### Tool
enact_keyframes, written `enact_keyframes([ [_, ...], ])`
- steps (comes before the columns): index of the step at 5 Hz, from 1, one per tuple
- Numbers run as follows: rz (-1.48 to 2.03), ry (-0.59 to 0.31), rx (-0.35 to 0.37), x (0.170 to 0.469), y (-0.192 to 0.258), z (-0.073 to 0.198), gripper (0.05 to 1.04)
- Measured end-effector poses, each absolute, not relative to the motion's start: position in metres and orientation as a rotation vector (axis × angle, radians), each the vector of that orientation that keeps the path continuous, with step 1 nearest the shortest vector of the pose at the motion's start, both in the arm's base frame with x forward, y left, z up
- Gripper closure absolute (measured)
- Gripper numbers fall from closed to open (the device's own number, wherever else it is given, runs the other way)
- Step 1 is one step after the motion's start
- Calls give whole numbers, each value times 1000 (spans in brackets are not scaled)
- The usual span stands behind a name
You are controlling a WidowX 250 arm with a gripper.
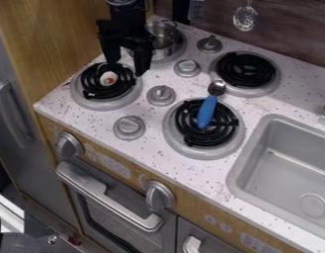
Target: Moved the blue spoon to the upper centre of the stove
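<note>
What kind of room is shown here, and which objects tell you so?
A kitchen, most likely a toy one. The stove has black coil burners, a grey sink is set in beside them, and below is an oven door with a bar handle.

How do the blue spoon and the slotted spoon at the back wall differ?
The blue spoon lies over a burner; the slotted spoon hangs by the wall. The blue spoon has a blue handle; the slotted spoon's is grey. The slotted spoon's head looks wider than the blue spoon's. Both heads look metallic.
</note>
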State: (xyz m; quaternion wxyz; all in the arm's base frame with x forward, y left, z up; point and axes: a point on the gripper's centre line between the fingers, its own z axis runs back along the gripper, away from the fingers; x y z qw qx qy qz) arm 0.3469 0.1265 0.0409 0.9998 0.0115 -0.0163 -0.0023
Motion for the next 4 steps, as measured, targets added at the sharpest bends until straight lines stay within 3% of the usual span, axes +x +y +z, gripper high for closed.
enact_keyframes([
  [2, -8, 32, -6, 338, 96, 11, 84],
  [4, -22, 1, -16, 343, 28, -5, 84],
])
